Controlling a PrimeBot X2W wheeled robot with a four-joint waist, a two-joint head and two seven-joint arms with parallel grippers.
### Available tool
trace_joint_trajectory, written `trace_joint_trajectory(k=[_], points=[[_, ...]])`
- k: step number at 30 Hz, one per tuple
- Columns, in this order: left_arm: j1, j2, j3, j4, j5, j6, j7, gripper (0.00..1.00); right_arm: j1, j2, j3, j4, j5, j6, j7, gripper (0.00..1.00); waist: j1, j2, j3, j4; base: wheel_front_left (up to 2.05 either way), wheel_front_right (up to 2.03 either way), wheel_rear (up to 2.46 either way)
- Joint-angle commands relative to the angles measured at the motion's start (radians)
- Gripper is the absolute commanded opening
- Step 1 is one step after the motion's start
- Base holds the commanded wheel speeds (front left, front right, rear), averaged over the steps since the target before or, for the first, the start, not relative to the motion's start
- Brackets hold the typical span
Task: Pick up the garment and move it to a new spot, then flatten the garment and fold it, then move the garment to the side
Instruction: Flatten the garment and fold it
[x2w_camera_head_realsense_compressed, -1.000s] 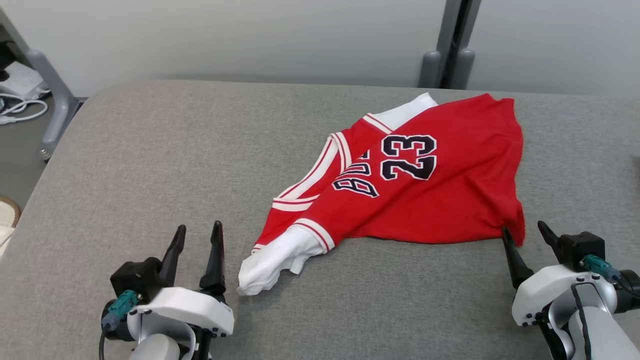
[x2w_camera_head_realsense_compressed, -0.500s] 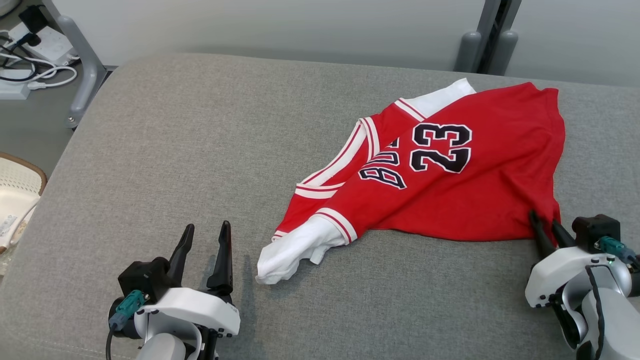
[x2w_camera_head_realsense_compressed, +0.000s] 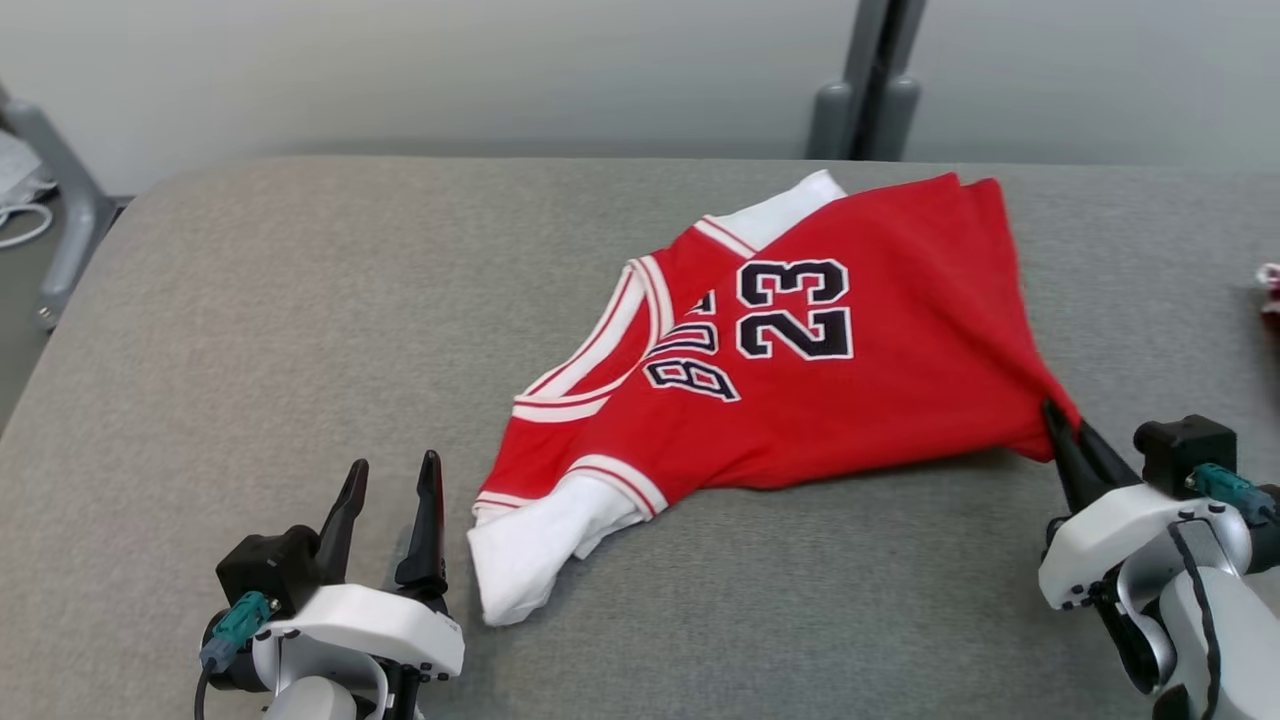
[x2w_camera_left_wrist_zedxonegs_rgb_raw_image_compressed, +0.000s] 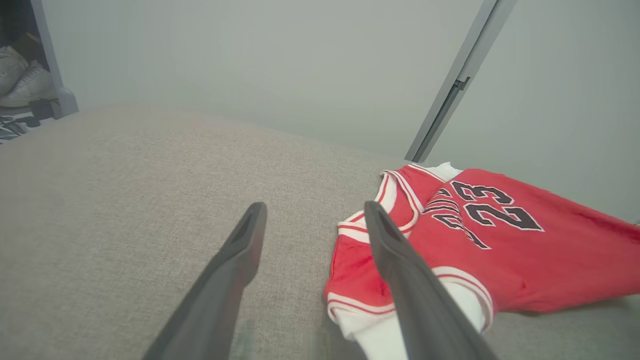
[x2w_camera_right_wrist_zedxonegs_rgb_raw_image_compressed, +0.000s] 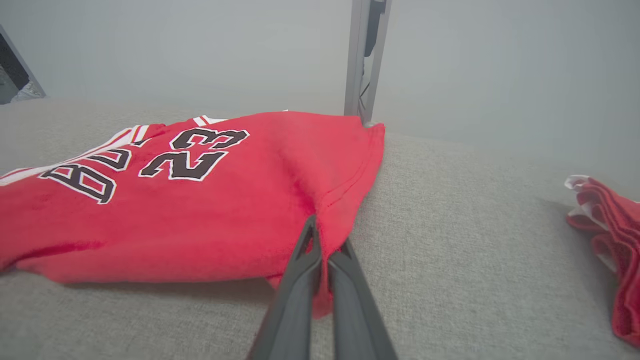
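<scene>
1 corner pinched: right gripper (x2w_camera_head_realsense_compressed: 1055, 415) clamped on the hem of the jersey (x2w_camera_head_realsense_compressed: 800, 380), toward the cushion's (x2w_camera_head_realsense_compressed: 300, 300) right edge; left gripper (x2w_camera_head_realsense_compressed: 396, 462) apart, empty. We fear thin cloth slipping free on lifting.

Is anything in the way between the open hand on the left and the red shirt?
No, nothing visible. Just bare grey cushion lies between the left gripper and the shirt, whose white sleeve is right beside it.
</scene>
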Motion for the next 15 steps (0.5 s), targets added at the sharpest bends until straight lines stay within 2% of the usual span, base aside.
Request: trace_joint_trajectory(k=[1,8,13,15], points=[[0.01,0.003,0.005,0.0,0.003,-0.003,-0.003,1.0,0.013,-0.017,0.009,-0.02,0.019,0.0,0.016,0.0,0.0,0.0,-0.021,-0.037,0.0,0.0,0.0],[0.013,0.001,0.005,0.007,0.007,-0.014,-0.003,1.0,0.101,-0.139,0.081,-0.255,0.166,0.0,0.207,0.0,0.0,0.0,-0.045,-0.095,0.0,0.0,0.0],[0.015,0.0,-0.025,0.007,-0.019,-0.014,-0.003,1.0,0.168,-0.22,0.048,-0.42,0.272,0.0,0.366,0.0,0.0,0.0,-0.049,-0.081,0.0,0.0,0.0],[0.012,0.0,-0.037,0.007,-0.02,-0.011,-0.003,1.0,0.174,-0.255,0.029,-0.458,0.27,0.0,0.417,0.0,0.0,0.0,-0.04,-0.061,0.0,0.0,0.0]])
